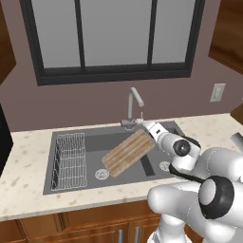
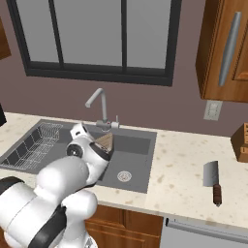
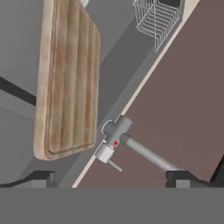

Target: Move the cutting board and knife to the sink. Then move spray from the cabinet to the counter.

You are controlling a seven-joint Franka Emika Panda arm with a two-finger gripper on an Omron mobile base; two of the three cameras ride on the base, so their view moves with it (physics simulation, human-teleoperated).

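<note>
Board (image 1: 128,152) lying tilted in the sink (image 1: 95,142), across the wall between the two bowls, one end near the tap (image 1: 133,107). Gripper (image 3: 112,179) spread wide, holding nothing, just above the board's end by the tap. Knife (image 2: 213,181) flat on the bench (image 2: 184,164), right of the sink, near the front edge. Wire rack (image 1: 71,161) in the left bowl. Cabinet (image 2: 225,48) shut, up on the wall.

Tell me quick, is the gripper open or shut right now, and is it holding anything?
Gripper: open, holding nothing; the cutting board lies free in the sink.
</note>
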